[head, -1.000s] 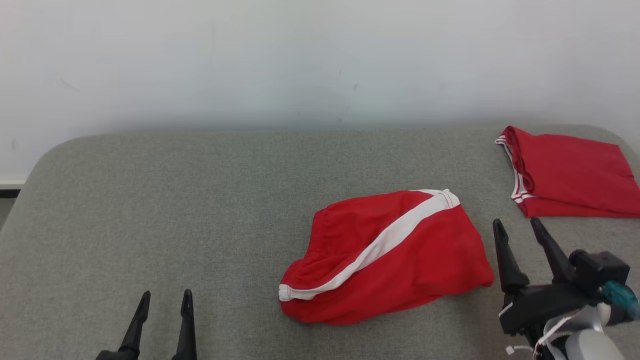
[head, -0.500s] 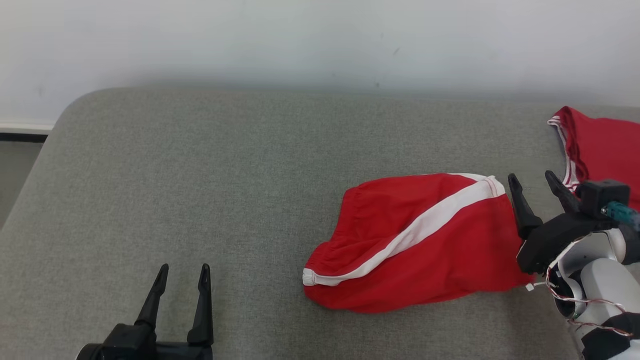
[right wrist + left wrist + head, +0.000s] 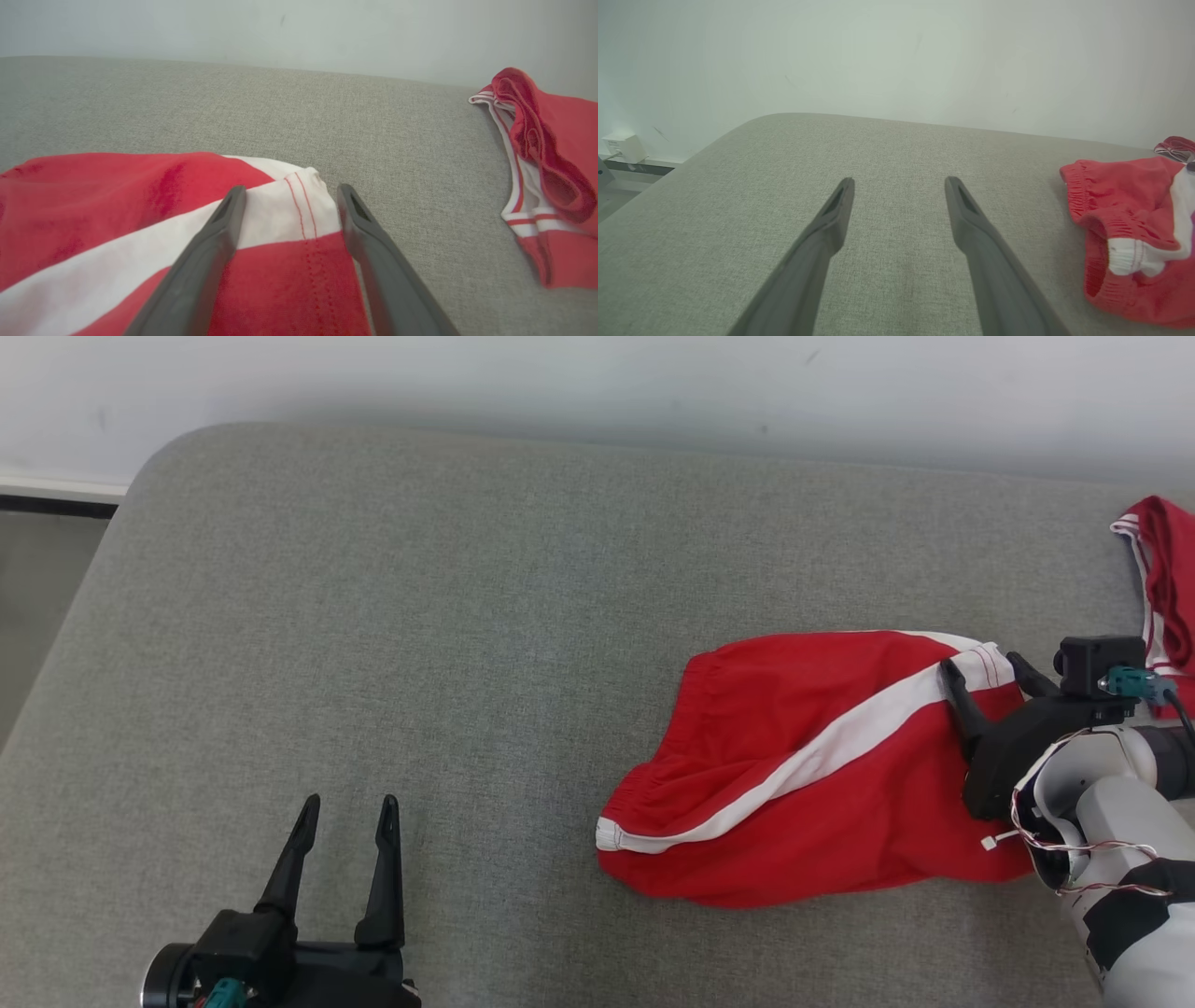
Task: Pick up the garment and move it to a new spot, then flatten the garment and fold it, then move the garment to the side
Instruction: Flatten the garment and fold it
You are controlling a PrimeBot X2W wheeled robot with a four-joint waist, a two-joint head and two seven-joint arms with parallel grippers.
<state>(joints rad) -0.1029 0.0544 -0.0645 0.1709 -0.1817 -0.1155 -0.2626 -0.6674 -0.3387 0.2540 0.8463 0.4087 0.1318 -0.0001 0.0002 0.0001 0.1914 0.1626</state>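
Two open pincers: right pincer (image 3: 980, 663) is straddling the white-striped corner of the red garment (image 3: 794, 784), which is lying right of centre on the grey table (image 3: 373, 616); left pincer (image 3: 350, 800) is idling. Pickup is starting, and closing on that corner is probably coming next. A second ago the right pincer was moving down and across towards the hem, and the camera is panning too.

Bright, even, diffuse light, soft faint shadows, no glare, sharp focus, wrist views bowed at edges
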